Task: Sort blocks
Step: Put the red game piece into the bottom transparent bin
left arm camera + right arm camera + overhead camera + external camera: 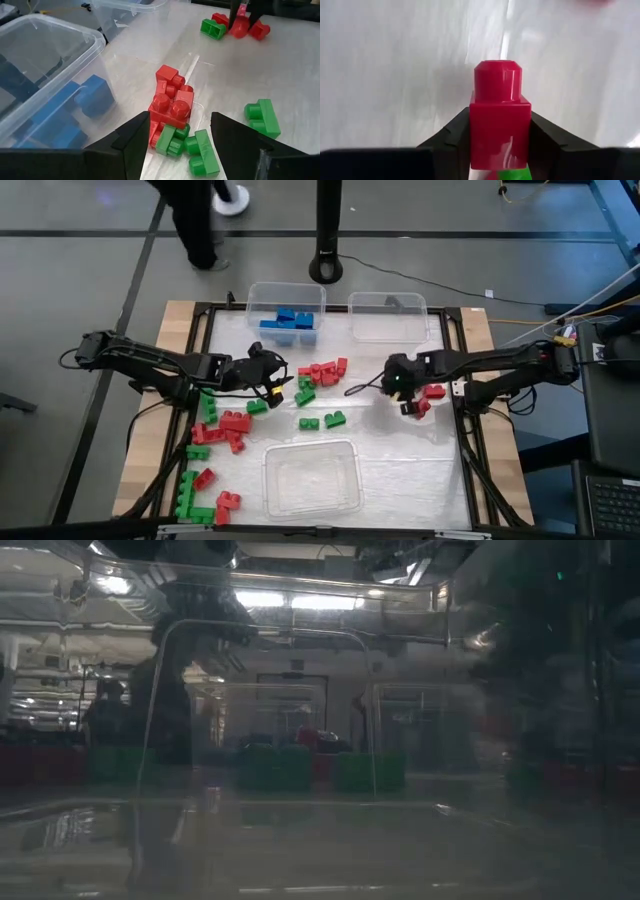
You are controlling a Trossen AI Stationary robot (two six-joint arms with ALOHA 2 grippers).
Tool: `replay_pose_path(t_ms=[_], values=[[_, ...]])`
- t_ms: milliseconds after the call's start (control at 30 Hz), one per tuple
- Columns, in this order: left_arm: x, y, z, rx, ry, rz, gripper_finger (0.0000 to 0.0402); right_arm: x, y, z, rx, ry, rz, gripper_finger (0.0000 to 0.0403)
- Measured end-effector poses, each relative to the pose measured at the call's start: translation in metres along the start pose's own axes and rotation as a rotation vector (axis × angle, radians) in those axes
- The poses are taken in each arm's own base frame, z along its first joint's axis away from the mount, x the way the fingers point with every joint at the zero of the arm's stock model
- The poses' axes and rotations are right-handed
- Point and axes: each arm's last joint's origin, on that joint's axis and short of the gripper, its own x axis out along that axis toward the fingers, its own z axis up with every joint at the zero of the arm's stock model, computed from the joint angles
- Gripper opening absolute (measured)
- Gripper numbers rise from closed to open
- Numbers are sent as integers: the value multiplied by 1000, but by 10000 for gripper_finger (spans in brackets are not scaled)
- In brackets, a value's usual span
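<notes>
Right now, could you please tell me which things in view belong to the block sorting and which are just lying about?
Job: red blocks, green blocks, blue blocks, clear bins, left gripper, right gripper.
Lying about: black post base, cables.

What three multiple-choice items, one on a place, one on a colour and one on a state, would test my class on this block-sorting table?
1. Where do the blue blocks lie?
A. In the far-left bin
B. In the near bin
C. Loose on the table

2. What colour is the brick between the right gripper's fingers?
A. Blue
B. Green
C. Red

3. How does the left gripper stand?
A. Shut on a blue brick
B. Open, holding nothing
C. Inside a bin

Answers:
1 A, the high view shows all the blue inside that bin.
2 C, the right wrist view shows a red brick with a fingertip at each side.
3 B, the left wrist view shows its fingers apart above the red and green pile.
</notes>
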Motion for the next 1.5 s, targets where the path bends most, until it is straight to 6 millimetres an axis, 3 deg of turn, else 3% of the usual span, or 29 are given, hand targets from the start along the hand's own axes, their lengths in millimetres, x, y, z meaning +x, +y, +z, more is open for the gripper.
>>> replay_pose_path(t_ms=[133,300,467,667,833,1167,1300,1500], values=[[-5,-10,2,18,-47,-25,198,-26,1,26,-54,-190,-20,142],[-16,-27,2,28,-105,-88,198,-49,10,68,-151,-570,33,137],[-29,-43,-3,42,-127,-111,198,-54,30,94,-239,-806,78,141],[-40,-55,-8,76,-146,-134,198,-45,61,118,-297,-960,130,140],[-43,-60,-14,81,-161,-150,198,-30,82,127,-280,-988,211,143],[-35,-62,-53,3,-250,-211,198,-10,115,130,-319,-954,363,157],[-33,-61,-60,-13,-247,-217,198,-10,115,131,-244,-942,380,186],[-33,-61,-60,-8,-248,-217,198,-10,120,129,-247,-924,425,261]])
